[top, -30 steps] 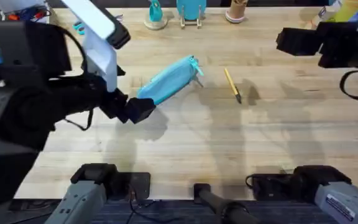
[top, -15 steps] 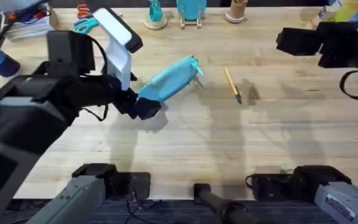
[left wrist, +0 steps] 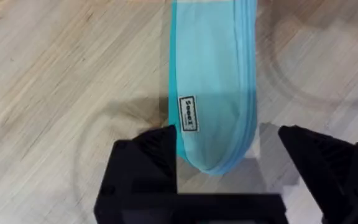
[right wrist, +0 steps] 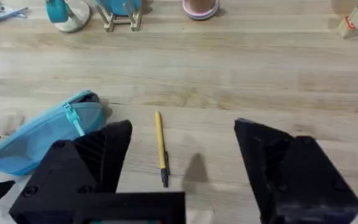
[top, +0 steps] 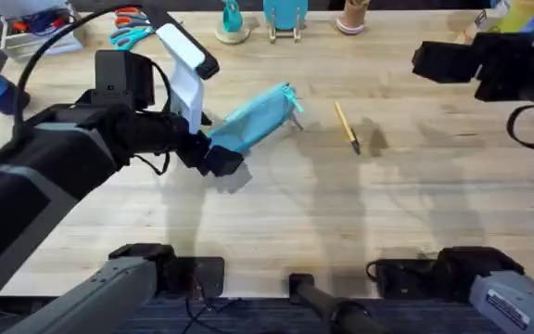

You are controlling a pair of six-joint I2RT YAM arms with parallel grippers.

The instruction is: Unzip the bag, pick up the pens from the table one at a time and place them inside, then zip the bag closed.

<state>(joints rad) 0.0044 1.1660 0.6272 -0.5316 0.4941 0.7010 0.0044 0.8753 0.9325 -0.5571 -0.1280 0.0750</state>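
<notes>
The light-blue bag (top: 253, 119) lies slanted on the table (top: 341, 223), its zipper pull at the far right end. My left gripper (top: 219, 160) is at the bag's near left end. In the left wrist view the bag's (left wrist: 211, 93) rounded end sits between the black fingers (left wrist: 145, 162) of the left gripper (left wrist: 227, 134), which stands open. A yellow pen (top: 346, 127) with a dark tip lies right of the bag. My right gripper (top: 443, 60) hovers at the far right, high over the table. Its wrist view shows the right gripper (right wrist: 182, 134) open, above the pen (right wrist: 161, 148) and the bag (right wrist: 48, 134).
Teal-handled scissors (top: 128, 35) lie at the back left. Along the back edge stand a teal stand (top: 233, 23), a blue holder (top: 286, 17) and a tan cup (top: 350, 17). Bare wood stretches across the table's front half.
My left arm has come down, lowering its gripper at the bag's near end. The bag, the pen and the right arm have stayed put.
</notes>
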